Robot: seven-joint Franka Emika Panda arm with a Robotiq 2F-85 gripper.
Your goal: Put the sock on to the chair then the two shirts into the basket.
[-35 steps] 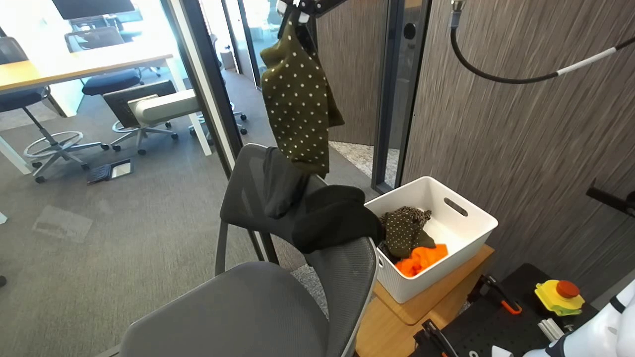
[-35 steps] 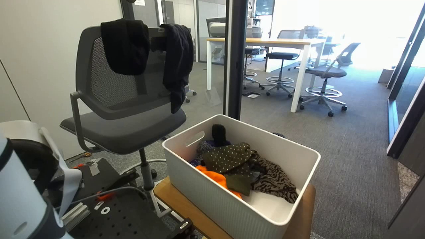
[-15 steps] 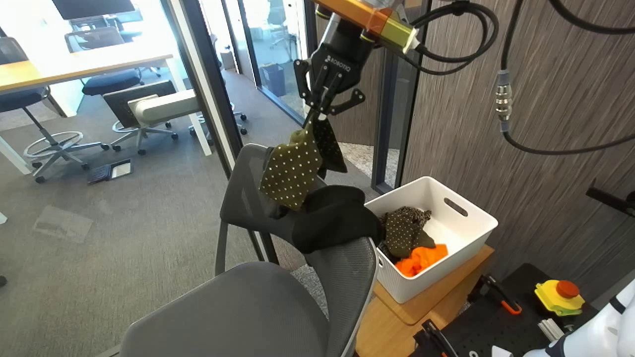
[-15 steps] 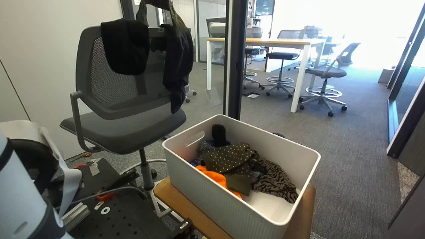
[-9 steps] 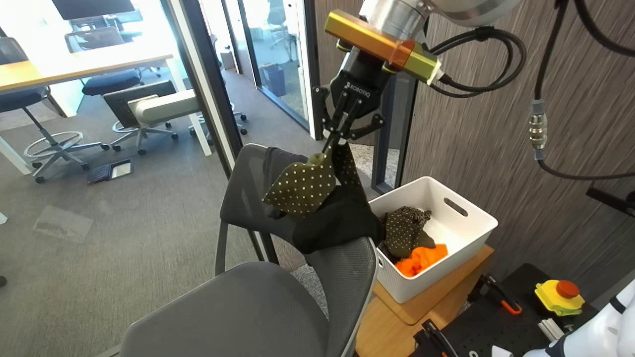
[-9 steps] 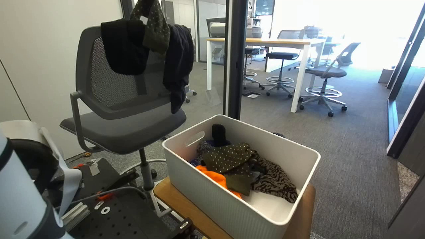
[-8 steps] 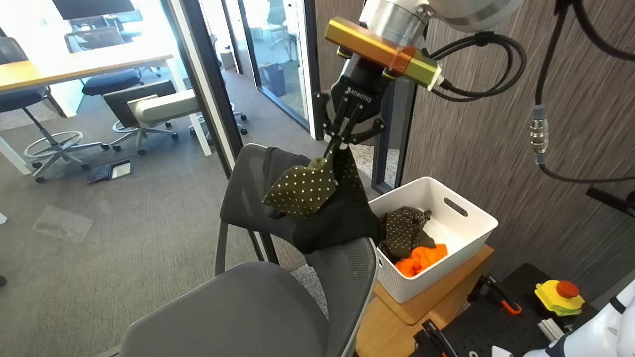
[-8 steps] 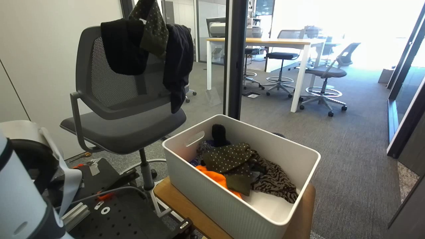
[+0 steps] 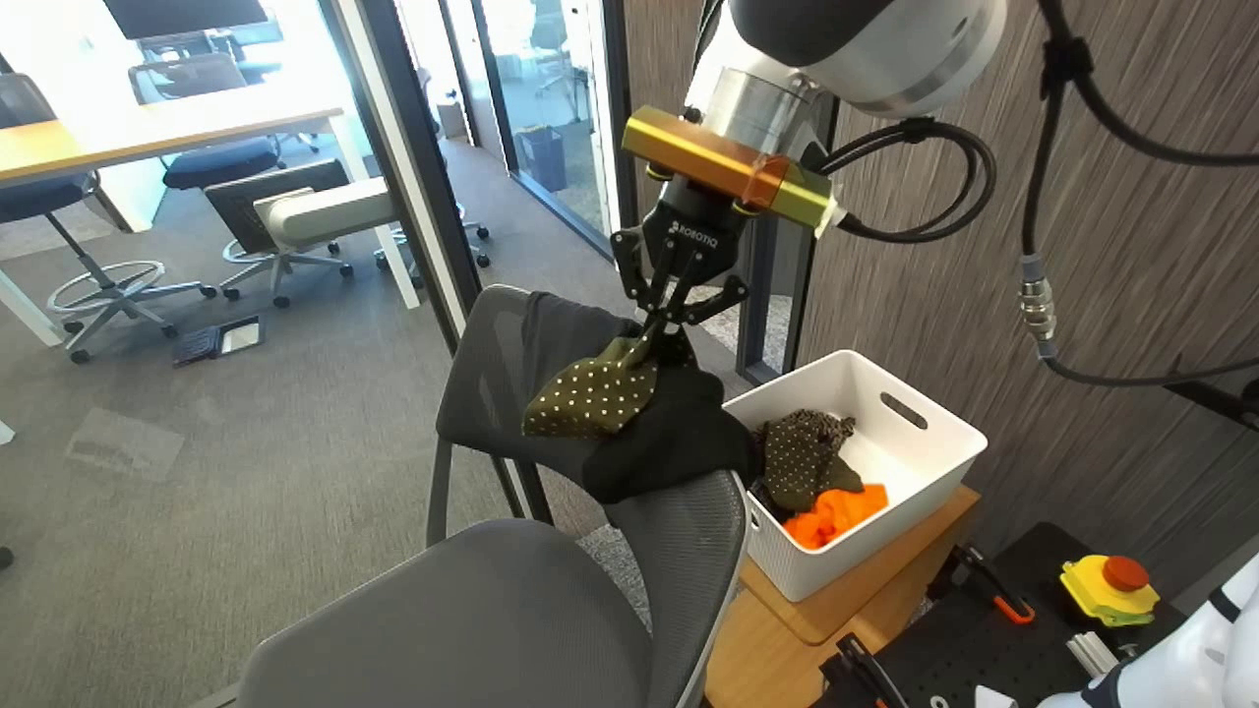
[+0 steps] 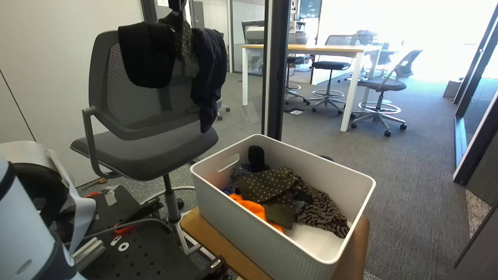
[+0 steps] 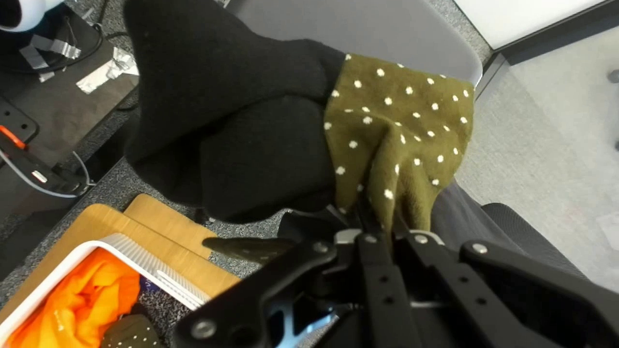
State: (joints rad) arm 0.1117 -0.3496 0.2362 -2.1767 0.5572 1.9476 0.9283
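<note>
My gripper (image 9: 661,329) is shut on an olive polka-dot cloth (image 9: 595,393) just above the top of the grey chair's backrest (image 9: 487,393). I cannot tell whether the cloth is the sock or a shirt. One end hangs over the seat side, against the backrest; the other hangs behind. In the wrist view the cloth (image 11: 401,125) runs between the fingertips (image 11: 387,234). A black garment (image 10: 146,54) and a dark garment (image 10: 210,74) drape over the backrest on either side of it. The white basket (image 10: 249,229) holds an orange cloth (image 10: 251,208), another polka-dot cloth (image 10: 268,184) and an animal-print cloth (image 10: 325,214).
The basket stands on a wooden stool (image 9: 811,629) close beside the chair. A glass wall frame (image 9: 413,187) rises behind the chair, and a wood-grain wall (image 9: 1033,256) stands behind the basket. A black robot base plate (image 10: 136,249) with clamps lies near the stool.
My gripper has come down from above with the polka-dot cloth. The cloth, which hung free above the backrest, now lies bunched across its top between the dark garments. The basket is unchanged.
</note>
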